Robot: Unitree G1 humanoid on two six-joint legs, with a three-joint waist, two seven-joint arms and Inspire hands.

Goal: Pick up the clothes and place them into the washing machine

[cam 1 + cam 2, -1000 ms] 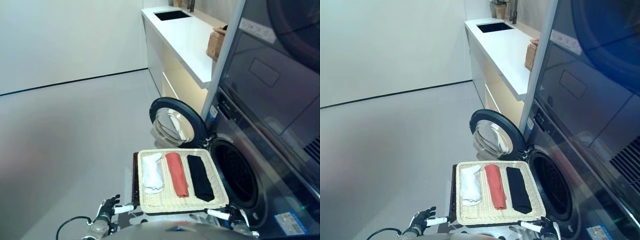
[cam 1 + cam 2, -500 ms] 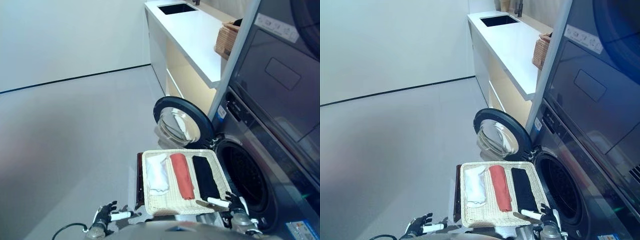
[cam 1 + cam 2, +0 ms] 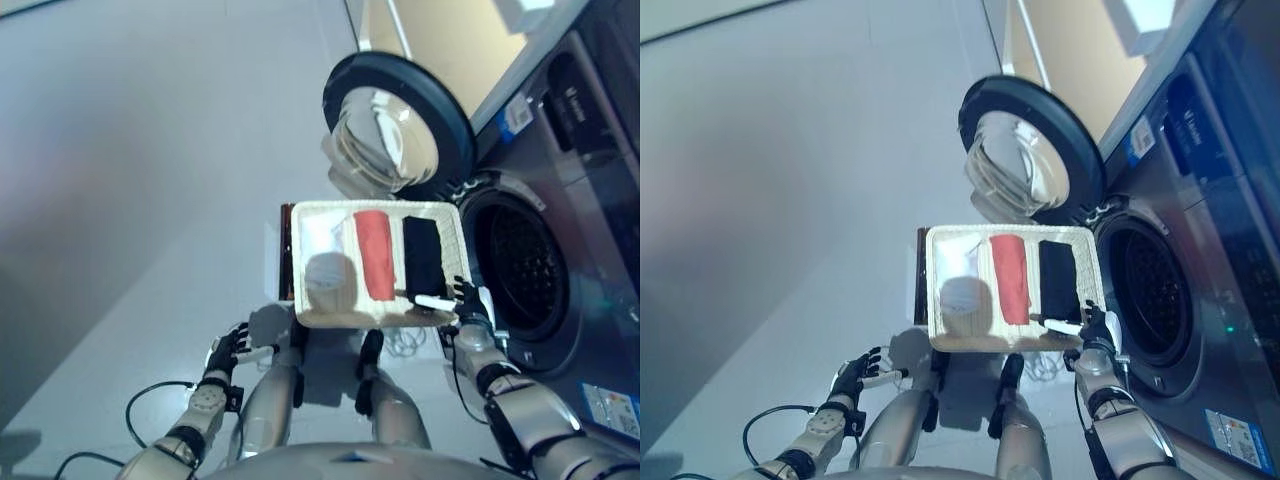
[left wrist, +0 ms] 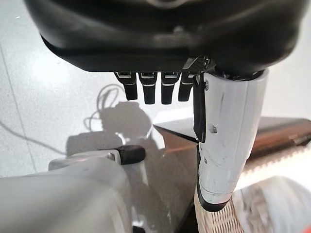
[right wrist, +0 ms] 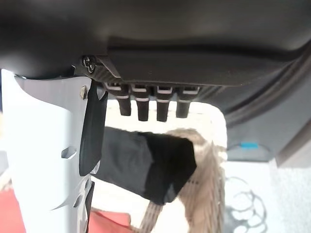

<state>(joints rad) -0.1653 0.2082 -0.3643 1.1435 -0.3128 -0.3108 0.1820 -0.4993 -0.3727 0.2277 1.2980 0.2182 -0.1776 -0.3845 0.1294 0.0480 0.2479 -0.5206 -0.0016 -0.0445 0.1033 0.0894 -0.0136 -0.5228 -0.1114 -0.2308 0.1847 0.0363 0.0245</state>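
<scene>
A shallow wicker basket (image 3: 448,222) rests on a low dark brown box (image 3: 286,250) beside the washing machine's open drum (image 3: 525,265). In it lie a white cloth (image 3: 325,268), a red cloth (image 3: 375,252) and a black cloth (image 3: 423,258), side by side. My right hand (image 3: 466,300) is open at the basket's near right corner, by the black cloth (image 5: 146,165); its fingers (image 5: 150,104) are straight and hold nothing. My left hand (image 3: 225,352) is open and empty, low over the floor to the left of the box; its fingers (image 4: 153,90) are straight.
The machine's round door (image 3: 400,125) stands swung open beyond the basket. The machine's dark front (image 3: 590,150) runs along the right. Grey floor (image 3: 150,180) spreads to the left and beyond.
The camera has tilted down, so the whole picture has shifted. My right hand has come down to the basket's near right corner. The clothes lie as before.
</scene>
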